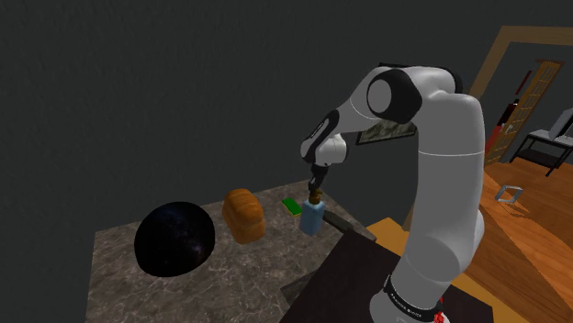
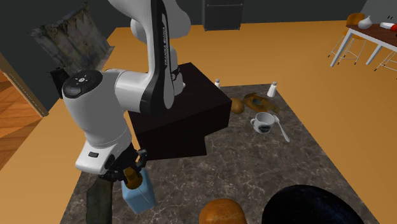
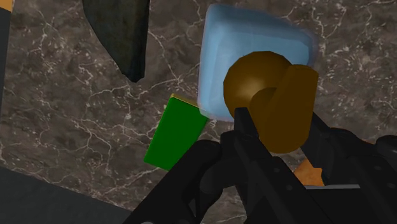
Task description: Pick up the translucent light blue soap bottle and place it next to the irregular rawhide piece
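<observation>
The translucent light blue soap bottle (image 3: 254, 57), squarish with rounded corners and a brown pump top, is upright at the dark veined stone counter (image 1: 119, 266), just beside a flat green block (image 3: 175, 130). The all-black gripper (image 3: 280, 124) has its jaws narrowed onto the pump, clasping it.

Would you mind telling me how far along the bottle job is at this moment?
Done: the gripper is at the bottle and seems shut on its brown pump top. In hand: the lift; the bottle looks on or barely off the counter, by the green block. Left: carrying it to the rawhide beside the mug, at the counter's far end.
</observation>
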